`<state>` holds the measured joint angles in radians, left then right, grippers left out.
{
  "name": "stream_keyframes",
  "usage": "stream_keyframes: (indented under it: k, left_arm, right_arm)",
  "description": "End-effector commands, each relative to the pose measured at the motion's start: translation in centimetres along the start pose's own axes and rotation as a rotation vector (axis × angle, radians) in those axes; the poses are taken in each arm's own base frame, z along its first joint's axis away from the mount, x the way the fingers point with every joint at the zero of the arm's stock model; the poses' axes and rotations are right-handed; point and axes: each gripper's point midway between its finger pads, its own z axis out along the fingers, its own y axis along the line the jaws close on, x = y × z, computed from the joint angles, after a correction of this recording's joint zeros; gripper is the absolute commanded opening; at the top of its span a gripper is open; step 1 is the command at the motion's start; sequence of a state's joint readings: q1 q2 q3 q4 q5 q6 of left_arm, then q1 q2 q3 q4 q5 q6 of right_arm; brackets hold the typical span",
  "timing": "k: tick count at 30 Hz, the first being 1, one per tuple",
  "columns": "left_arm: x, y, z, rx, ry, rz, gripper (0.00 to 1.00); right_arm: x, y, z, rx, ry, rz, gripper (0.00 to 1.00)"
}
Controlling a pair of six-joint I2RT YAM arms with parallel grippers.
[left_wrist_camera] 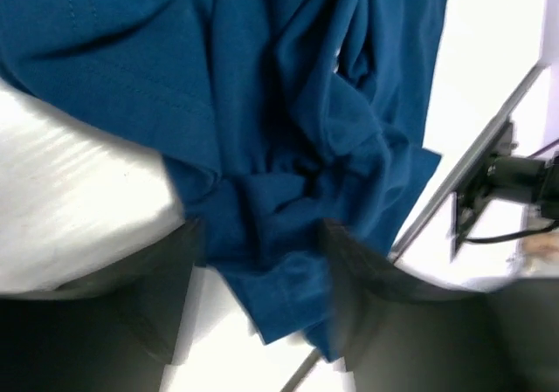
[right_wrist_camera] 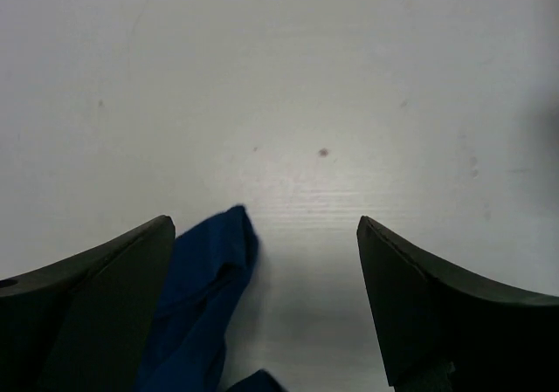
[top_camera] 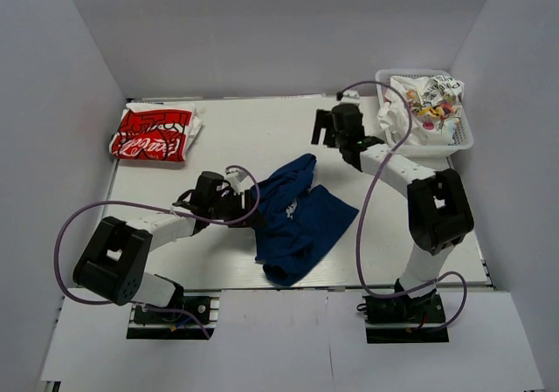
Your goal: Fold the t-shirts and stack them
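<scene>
A navy t-shirt (top_camera: 301, 217) lies crumpled at the middle of the table. My left gripper (top_camera: 247, 210) is at its left edge. In the left wrist view the left gripper (left_wrist_camera: 260, 230) is open, its fingers (left_wrist_camera: 362, 274) on either side of a bunched fold of the navy t-shirt (left_wrist_camera: 288, 104); the picture is blurred. My right gripper (top_camera: 325, 130) hangs open beyond the shirt's far end, and a tip of navy cloth (right_wrist_camera: 210, 278) lies beside one finger of the right gripper (right_wrist_camera: 264, 226). A folded red-and-white t-shirt (top_camera: 157, 134) rests at the far left.
A white lattice basket (top_camera: 415, 72) at the far right corner holds crumpled white t-shirts (top_camera: 428, 104) with colourful prints. Purple cables loop round both arms. White walls close the table in on three sides. The right arm's base (left_wrist_camera: 511, 178) stands at the near edge.
</scene>
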<state>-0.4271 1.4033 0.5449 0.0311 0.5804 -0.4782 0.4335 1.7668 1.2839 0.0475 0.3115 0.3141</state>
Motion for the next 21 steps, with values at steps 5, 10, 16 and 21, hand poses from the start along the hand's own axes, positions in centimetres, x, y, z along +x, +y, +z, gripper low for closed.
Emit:
stream_keyframes:
  k: [5, 10, 16, 21]
  left_arm:
    - [-0.7, -1.6, 0.0, 0.076, -0.011, 0.015, 0.00]
    - [-1.3, -1.8, -1.2, 0.034, -0.068, 0.023, 0.00]
    - [-3.2, -1.6, -3.4, -0.071, -0.166, 0.057, 0.00]
    - [-6.3, -1.5, -6.5, -0.216, -0.292, 0.073, 0.00]
  right_arm:
    - [8.3, 4.7, 1.4, -0.123, 0.182, 0.036, 0.91]
    - [11.2, 5.2, 1.9, -0.095, 0.256, 0.064, 0.80]
    - [12.9, 5.4, 2.3, -0.087, 0.304, 0.087, 0.09]
    - [3.6, 5.3, 0.2, -0.065, 0.049, 0.097, 0.00]
